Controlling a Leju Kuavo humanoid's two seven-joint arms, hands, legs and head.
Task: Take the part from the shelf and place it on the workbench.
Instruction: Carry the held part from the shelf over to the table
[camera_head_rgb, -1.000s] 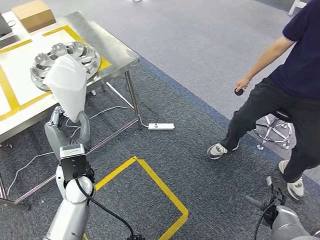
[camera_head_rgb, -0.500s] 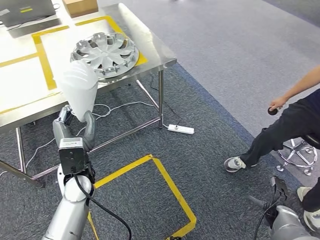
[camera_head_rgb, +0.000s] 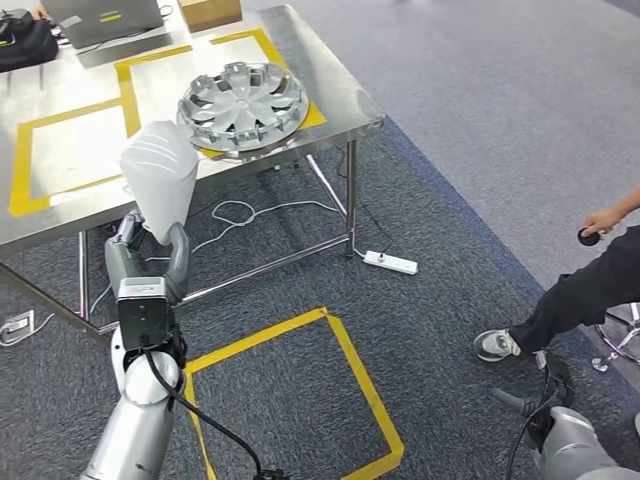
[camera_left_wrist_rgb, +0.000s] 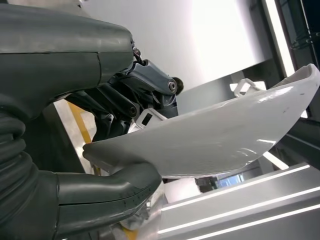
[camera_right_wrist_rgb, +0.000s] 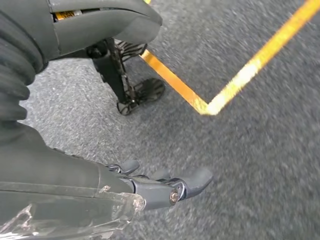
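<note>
Part (camera_head_rgb: 159, 176) hides left hand (camera_head_rgb: 145, 262) fingers; workbench (camera_head_rgb: 345, 92) edge cropped.

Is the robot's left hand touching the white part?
Touching. In the left wrist view, the left hand grips the white part, thumb under it and fingers over it.

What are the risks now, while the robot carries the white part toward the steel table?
1. The left hand holds the white part only at its narrow end, so the wide end may tip or slip out.
2. A hubcap already fills one yellow-marked area on the table; the part might knock it.
3. A person's leg and a power strip are nearby on the floor.
</note>
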